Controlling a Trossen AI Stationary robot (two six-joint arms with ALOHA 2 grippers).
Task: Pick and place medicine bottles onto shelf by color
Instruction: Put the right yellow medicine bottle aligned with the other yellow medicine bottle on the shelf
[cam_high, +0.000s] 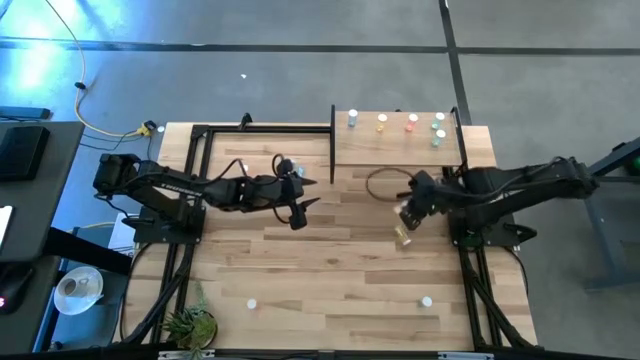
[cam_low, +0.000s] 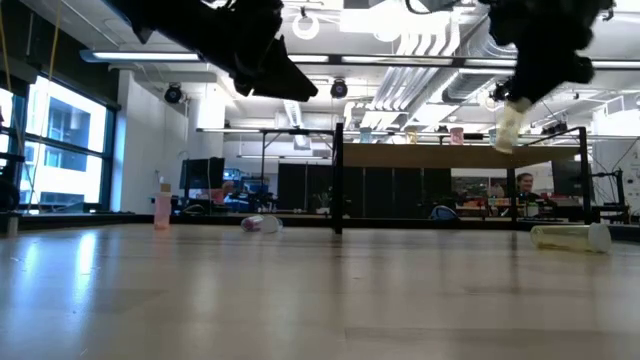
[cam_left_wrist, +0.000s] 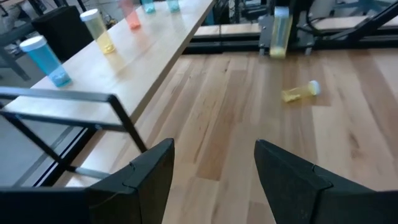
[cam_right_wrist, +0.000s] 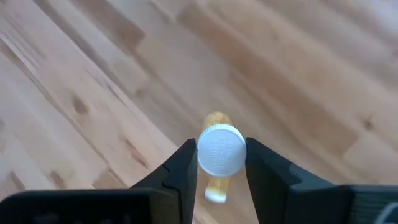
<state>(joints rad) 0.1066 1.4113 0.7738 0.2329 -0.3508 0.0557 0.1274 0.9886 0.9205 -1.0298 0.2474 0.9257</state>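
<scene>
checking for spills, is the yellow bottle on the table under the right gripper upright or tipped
Tipped: the yellow bottle lies on its side on the table.

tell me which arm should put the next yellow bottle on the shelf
Right. The right pincer already grips a yellow bottle by its cap, lifted above the table and close to the shelf. The left pincer is open and empty over mid-table.

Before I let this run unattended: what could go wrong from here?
The right pincer holds a yellow bottle only at its white cap, in the air; it might slip. Another yellow bottle lies on the table right beneath and could be struck. The shelf already carries standing bottles that a careless placement might topple.
</scene>
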